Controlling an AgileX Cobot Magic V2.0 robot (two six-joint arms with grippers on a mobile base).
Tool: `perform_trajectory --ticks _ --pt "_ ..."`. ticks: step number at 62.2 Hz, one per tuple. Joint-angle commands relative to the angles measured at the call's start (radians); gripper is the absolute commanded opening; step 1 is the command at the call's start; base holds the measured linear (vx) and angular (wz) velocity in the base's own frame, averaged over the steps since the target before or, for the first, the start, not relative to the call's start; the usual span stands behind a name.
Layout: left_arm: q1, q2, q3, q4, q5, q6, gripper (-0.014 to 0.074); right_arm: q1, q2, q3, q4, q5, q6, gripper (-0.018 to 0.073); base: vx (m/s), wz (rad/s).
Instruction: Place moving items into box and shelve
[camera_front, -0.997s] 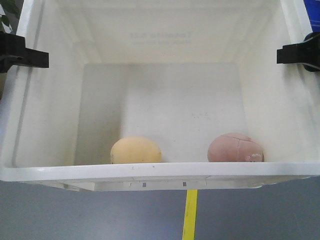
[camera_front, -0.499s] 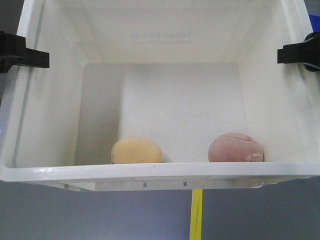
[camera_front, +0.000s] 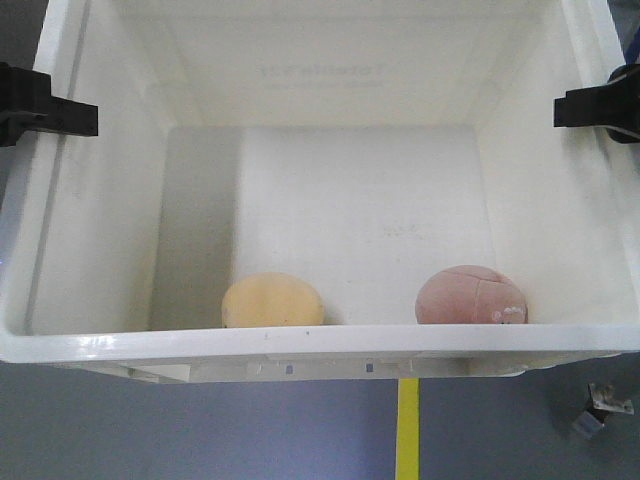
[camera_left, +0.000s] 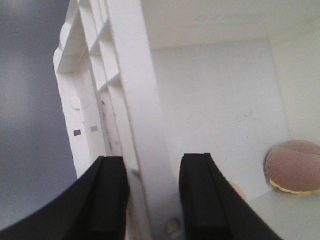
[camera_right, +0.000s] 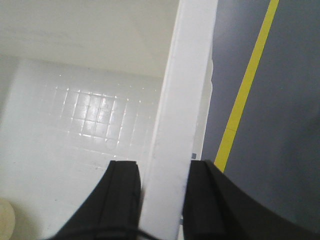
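The white box (camera_front: 320, 345) fills the front view, held up over the floor. Inside, near its front wall, lie the moving items: a pale yellow ball (camera_front: 272, 300) on the left and a dusty pink ball (camera_front: 470, 296) on the right. My left gripper (camera_front: 50, 115) is shut on the box's left rim. In the left wrist view the left gripper (camera_left: 155, 195) has that wall (camera_left: 135, 100) between its black fingers, with the pink ball (camera_left: 295, 167) beyond. My right gripper (camera_front: 600, 108) clamps the right rim. The right wrist view shows the right gripper (camera_right: 165, 200) astride the rim (camera_right: 185, 100).
Grey floor lies below the box, crossed by a yellow line (camera_front: 408, 430) that also shows as a yellow line (camera_right: 245, 90) in the right wrist view. A small grey object (camera_front: 600, 410) sits on the floor at the lower right. A blue sliver (camera_front: 634, 40) shows at the top right.
The floor under the box has slid: the yellow line shifted right and the small grey object came into view. Both grippers, the box and the balls kept their places in the frame.
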Motion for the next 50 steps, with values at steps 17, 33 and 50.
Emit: perform_trajectory --ticks 17,33,50 --pt "-0.005 -0.028 -0.043 -0.068 -0.121 0.022 -0.0006 -0.003 -0.028 -0.043 0.023 -0.145 -0.017 -0.0006 0.58 -0.07" --pt "-0.005 -0.03 -0.043 -0.068 -0.122 0.022 -0.0006 -0.003 -0.024 -0.043 0.023 -0.143 -0.017 -0.0006 0.58 -0.13" --pt "-0.005 -0.03 -0.043 -0.068 -0.122 0.022 -0.0006 -0.003 -0.024 -0.043 0.023 -0.143 -0.017 -0.0006 0.57 -0.14"
